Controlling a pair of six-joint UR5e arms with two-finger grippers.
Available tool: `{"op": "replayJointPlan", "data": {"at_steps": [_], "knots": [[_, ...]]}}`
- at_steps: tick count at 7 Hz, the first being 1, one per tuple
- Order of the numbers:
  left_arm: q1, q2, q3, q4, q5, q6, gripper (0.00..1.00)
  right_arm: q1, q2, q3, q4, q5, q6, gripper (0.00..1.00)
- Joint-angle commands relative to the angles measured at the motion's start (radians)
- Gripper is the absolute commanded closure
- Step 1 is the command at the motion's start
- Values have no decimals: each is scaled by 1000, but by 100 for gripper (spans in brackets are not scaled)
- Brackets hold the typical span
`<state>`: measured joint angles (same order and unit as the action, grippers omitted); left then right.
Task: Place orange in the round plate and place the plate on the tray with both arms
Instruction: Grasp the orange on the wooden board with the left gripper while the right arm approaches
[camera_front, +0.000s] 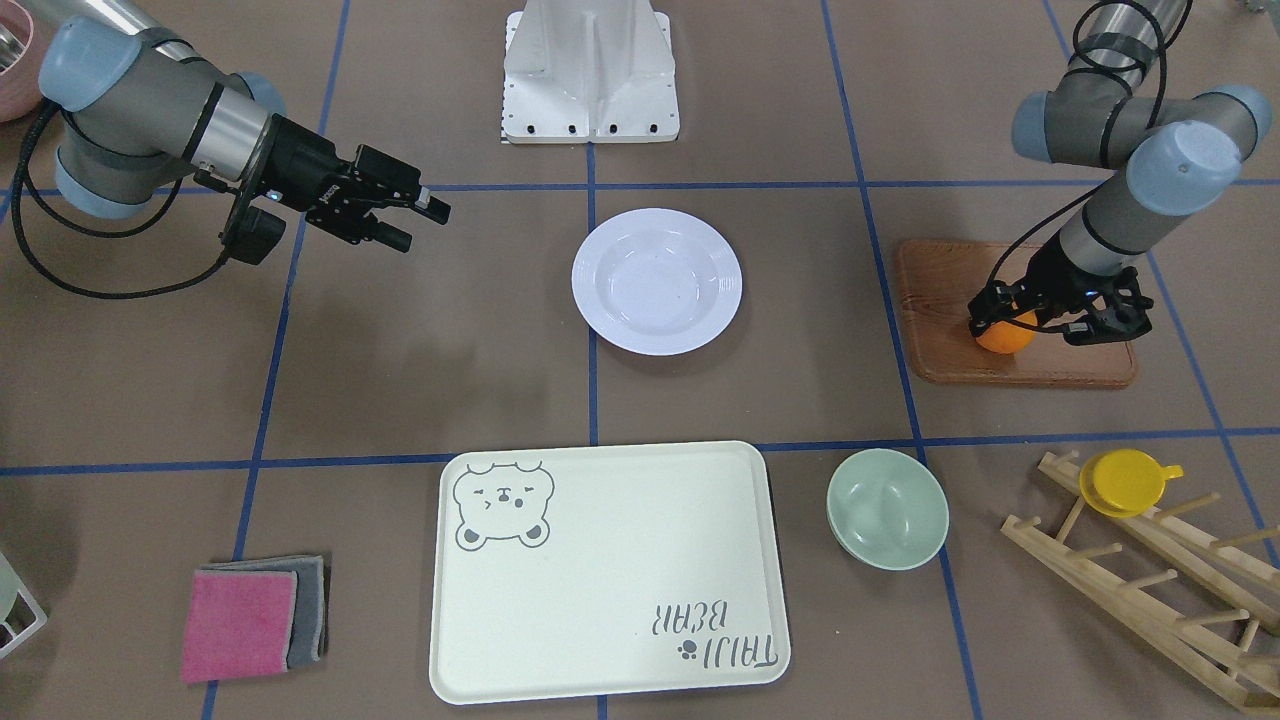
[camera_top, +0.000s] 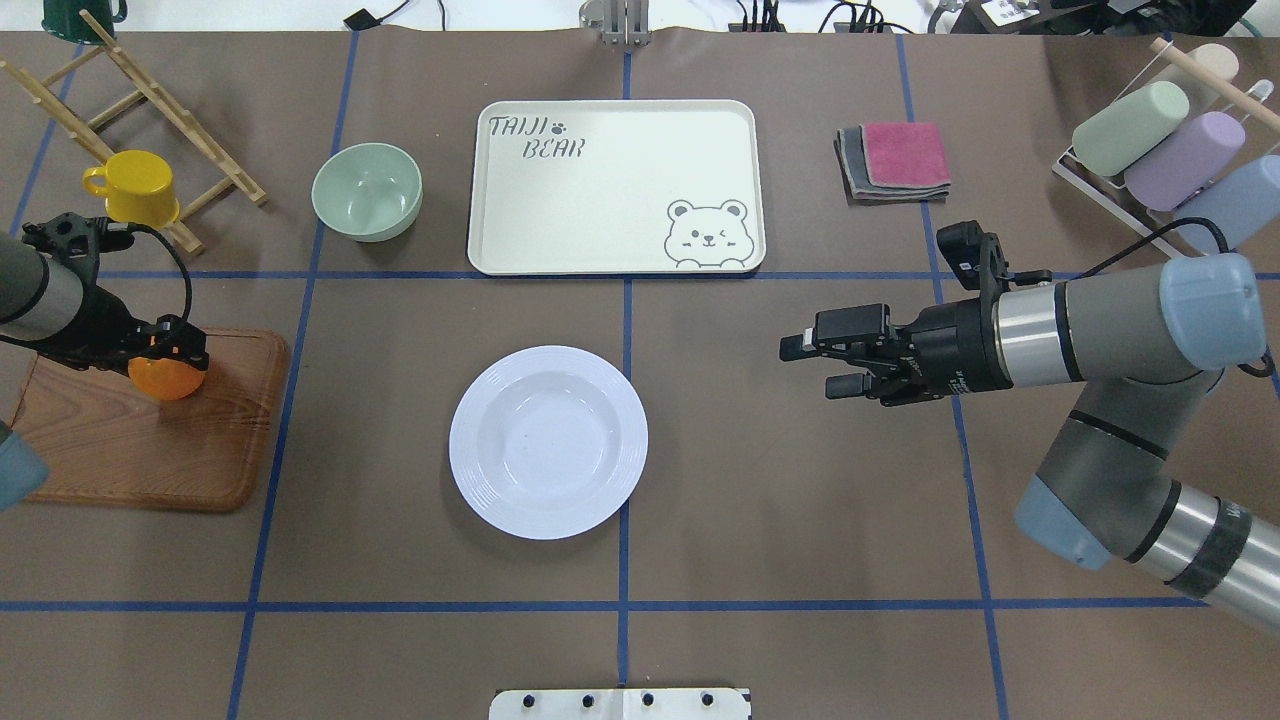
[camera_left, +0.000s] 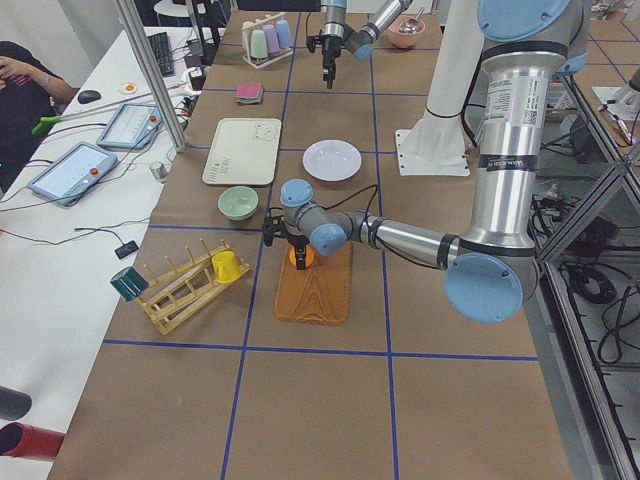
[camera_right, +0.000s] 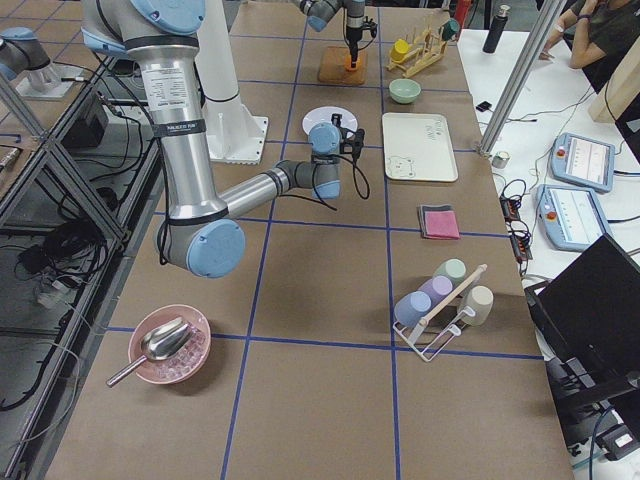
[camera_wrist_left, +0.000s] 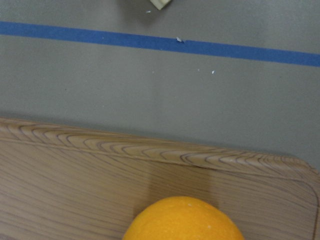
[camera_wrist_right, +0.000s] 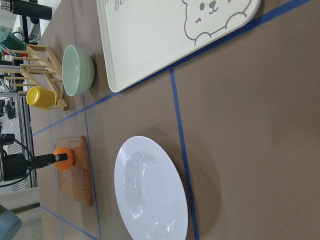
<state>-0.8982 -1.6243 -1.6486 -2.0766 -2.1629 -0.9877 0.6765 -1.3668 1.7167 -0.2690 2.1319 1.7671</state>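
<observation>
Where the table lies nearest the robot's base, items are listed outward.

1. Round plate (camera_top: 548, 442): white, upright, on the table's centre line, nothing in it.
2. Right gripper (camera_top: 815, 365): held tilted downward above the table, on the plate's right and well apart from it. Fingers spread, holding nothing.
3. Orange (camera_top: 165, 380): near the far edge of the wooden board (camera_top: 130, 450), well left of the plate.
4. Left gripper (camera_top: 165, 352): fingers starting to close around the orange. Whether the fruit is lifted clear of the board cannot be told.
5. Tray (camera_top: 610, 170): cream, bear drawing, beyond the plate, bare.
6. Pale-green bowl (camera_top: 367, 192): just left of the tray.
7. Yellow cup (camera_top: 135, 187): on the wooden rack (camera_top: 150, 90).
8. Folded cloths (camera_top: 895, 160): pink over grey, right of the tray.
</observation>
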Motion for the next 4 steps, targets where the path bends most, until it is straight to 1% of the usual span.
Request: {"op": "replayJointPlan", "data": {"at_steps": [1, 2, 3, 4], "knots": [[1, -23, -16, 10, 0, -9, 37, -5, 0, -3, 1, -4, 0, 0], [1, -70, -43, 56, -2, -35, 37, -47, 2, -3, 4, -63, -3, 0], [18, -145, -84, 138, 1, -120, 37, -130, 18, -9, 51, -178, 8, 0], [77, -213, -130, 218, 12, -214, 37, -200, 41, -17, 65, -270, 20, 0]]}}
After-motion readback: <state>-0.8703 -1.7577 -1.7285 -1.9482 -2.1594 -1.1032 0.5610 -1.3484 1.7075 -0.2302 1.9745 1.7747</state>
